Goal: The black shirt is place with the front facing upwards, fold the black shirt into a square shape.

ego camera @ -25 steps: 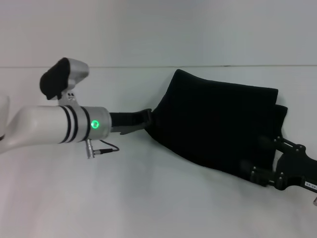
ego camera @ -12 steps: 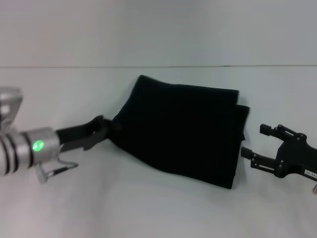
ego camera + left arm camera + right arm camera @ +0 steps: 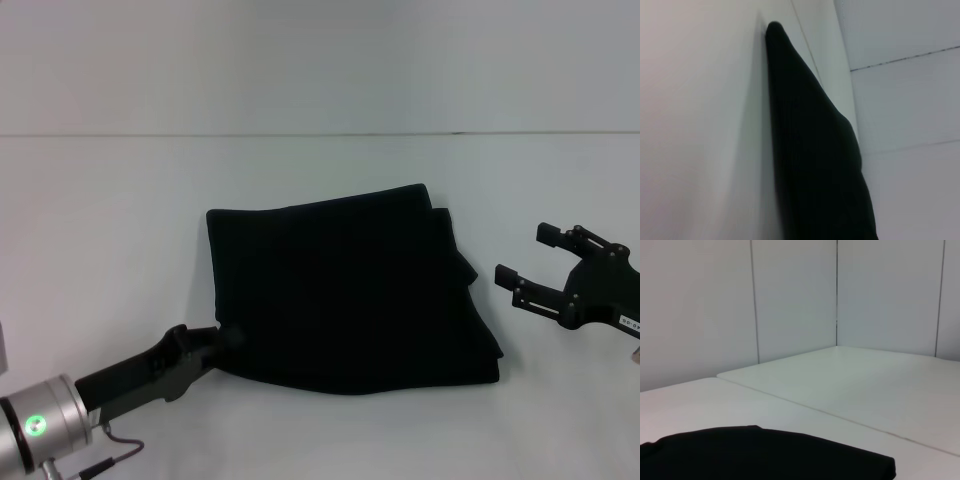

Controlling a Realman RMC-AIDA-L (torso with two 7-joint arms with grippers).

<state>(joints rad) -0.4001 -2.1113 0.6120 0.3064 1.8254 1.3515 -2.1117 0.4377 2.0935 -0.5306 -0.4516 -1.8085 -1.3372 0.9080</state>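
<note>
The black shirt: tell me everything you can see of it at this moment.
The black shirt lies folded into a roughly square, slightly skewed bundle on the white table. It looks like plain, soft, matte cloth; no lettering or label shows. Layered edges stick out along its side toward the right gripper, which is open and apart from it. The left gripper is at the near corner on the robot's left, touching or pinching the cloth; its fingers cannot be made out. Nothing else touches the shirt.
</note>
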